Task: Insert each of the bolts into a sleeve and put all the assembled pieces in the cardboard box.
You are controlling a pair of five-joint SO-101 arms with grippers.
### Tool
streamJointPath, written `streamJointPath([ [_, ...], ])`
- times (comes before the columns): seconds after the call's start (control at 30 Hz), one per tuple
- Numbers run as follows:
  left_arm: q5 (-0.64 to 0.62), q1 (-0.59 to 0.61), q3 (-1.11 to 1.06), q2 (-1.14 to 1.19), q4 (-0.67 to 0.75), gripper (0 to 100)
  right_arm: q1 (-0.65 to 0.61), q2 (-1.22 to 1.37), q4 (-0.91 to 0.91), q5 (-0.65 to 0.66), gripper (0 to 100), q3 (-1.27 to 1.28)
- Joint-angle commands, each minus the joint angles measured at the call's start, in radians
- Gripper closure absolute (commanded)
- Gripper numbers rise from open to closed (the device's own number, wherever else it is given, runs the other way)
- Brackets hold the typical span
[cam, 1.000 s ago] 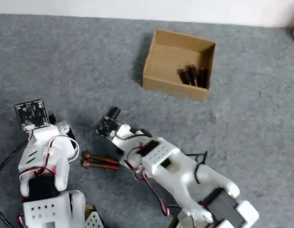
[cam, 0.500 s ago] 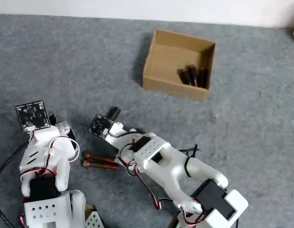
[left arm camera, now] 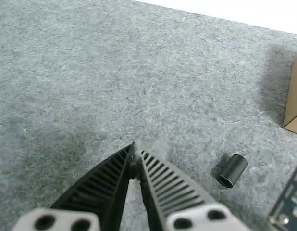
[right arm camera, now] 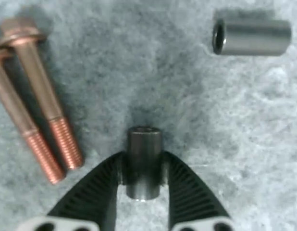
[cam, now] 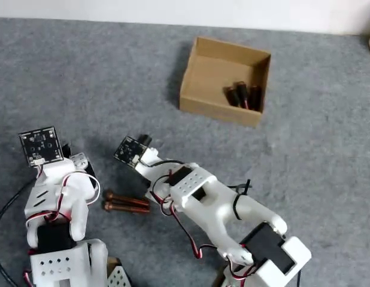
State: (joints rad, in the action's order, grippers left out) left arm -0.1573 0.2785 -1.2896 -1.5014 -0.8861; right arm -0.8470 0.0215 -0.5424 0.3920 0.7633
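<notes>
**Between the two arms: bolts on the carpet, a sleeve already in the right pincer**

On the far side of the grey carpeted table [cam: 83,72] sits the cardboard box [cam: 218,110]. It is well apart from both arms, with dark assembled pieces [cam: 245,95] in one corner.

The right arm [cam: 203,200] lies low across the near side. The right gripper [right arm camera: 142,161] pinches a dark sleeve [right arm camera: 144,144] by its sides. The sleeve's long axis points straight away from the wrist, open end forward.

Just beside it, two copper bolts [cam: 126,203] lie side by side, roughly parallel to that sleeve. Their threaded tips point toward the right arm and their heads toward the left arm [cam: 56,197].

The left gripper [left arm camera: 137,154] has its fingers pressed together and empty over bare carpet. It is the free one, so fetching a bolt likely falls to it.

A loose sleeve [left arm camera: 232,169] lies on its side nearby.
</notes>
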Motion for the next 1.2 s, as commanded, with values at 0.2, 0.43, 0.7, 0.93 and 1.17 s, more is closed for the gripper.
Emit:
streamJointPath([
  [0.2,0.006,0.010,0.004,-0.002,0.049,99,0.073,-0.328,-0.096,-0.063,99.5,0.079],
  [0.43,0.006,-0.007,0.150,0.377,0.092,99,0.213,-0.611,-0.031,-0.066,99.5,0.260],
  [0.7,-0.265,-0.127,0.446,0.957,-0.144,93,0.245,-0.507,0.016,-0.066,99.5,0.280],
  [0.93,-0.339,-0.249,0.515,1.079,-0.456,93,0.300,-0.378,0.050,-0.061,99.5,0.219],
  [1.17,-0.649,-0.318,0.512,1.087,-0.470,92,0.300,-0.361,0.051,-0.061,99.5,0.214],
])
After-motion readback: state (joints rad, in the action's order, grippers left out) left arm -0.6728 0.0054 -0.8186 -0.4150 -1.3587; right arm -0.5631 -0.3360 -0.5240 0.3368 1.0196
